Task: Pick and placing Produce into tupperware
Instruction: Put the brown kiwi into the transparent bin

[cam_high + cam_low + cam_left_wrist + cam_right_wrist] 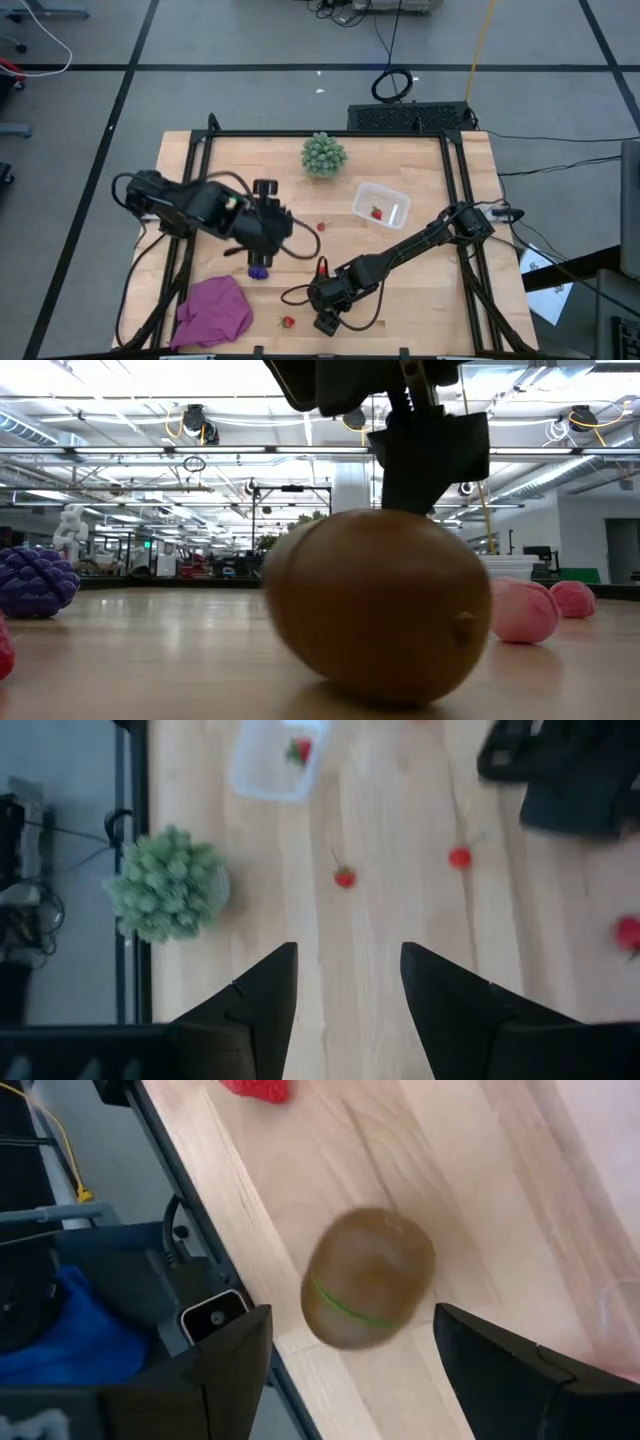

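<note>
Kiwi [375, 605] fills the low view, sitting on the tabletop [150, 650] with a dark claw body hanging right above it. Purple grape cluster [35, 582] is far off to one side, pink pieces [520, 610] beyond on the other.

Right wrist view: right claw [350, 1370] has its fingers spread wide, nothing held. The kiwi [368, 1275] lies dead ahead, between the finger lines but just past the tips, near the tabletop's edge rail. Its long axis runs roughly crosswise to the fingers' gap, with a green seam around the belly. A red berry [255, 1088] is farther on.

High view: right claw [325, 318] is at the near edge of the tabletop [430, 290]; the kiwi itself is hidden under the arm. The tupperware [381, 204] sits well apart toward the far right, one red piece [376, 212] already inside. Loose berries at [288, 321] and [321, 226]. Left claw [262, 262] hovers over the grape cluster [259, 271] beside the magenta cloth [213, 311]. Green spiky ball [324, 155] is at the far edge.

Left wrist view: left claw [348, 982] fingers stand narrowly apart, empty — only bare wood between them.

My read: the right arm is much the nearer to the kiwi — a short advance and drop, then close across it.
</note>
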You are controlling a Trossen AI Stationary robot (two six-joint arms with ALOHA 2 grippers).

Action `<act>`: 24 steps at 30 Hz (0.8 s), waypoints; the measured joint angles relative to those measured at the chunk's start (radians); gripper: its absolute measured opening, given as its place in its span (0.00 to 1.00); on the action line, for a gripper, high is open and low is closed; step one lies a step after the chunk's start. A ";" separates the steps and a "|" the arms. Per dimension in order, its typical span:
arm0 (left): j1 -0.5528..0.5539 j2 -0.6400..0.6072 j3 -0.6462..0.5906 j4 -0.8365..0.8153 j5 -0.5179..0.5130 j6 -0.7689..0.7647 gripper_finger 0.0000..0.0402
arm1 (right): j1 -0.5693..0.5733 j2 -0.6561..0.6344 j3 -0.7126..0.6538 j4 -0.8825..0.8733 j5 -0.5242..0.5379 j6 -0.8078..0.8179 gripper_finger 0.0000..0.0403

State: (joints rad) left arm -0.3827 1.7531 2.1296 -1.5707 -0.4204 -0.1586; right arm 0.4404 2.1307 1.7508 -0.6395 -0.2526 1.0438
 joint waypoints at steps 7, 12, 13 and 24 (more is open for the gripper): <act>-0.003 0.001 -0.160 -0.001 -0.003 -0.010 0.46 | 0.000 0.000 -0.002 0.007 0.021 -0.002 0.67; 0.012 0.001 -0.193 -0.001 -0.007 -0.038 0.46 | -0.001 0.002 -0.058 0.060 0.021 0.012 0.67; 0.014 0.001 -0.193 -0.001 -0.007 -0.038 0.46 | -0.001 0.002 -0.071 0.070 0.020 0.020 0.67; 0.014 0.001 -0.193 0.000 -0.007 -0.038 0.46 | -0.005 0.002 -0.130 0.180 0.016 0.036 0.67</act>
State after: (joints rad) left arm -0.3687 1.7538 1.9362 -1.5707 -0.4278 -0.1970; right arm 0.4358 2.1326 1.6211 -0.4594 -0.2370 1.0798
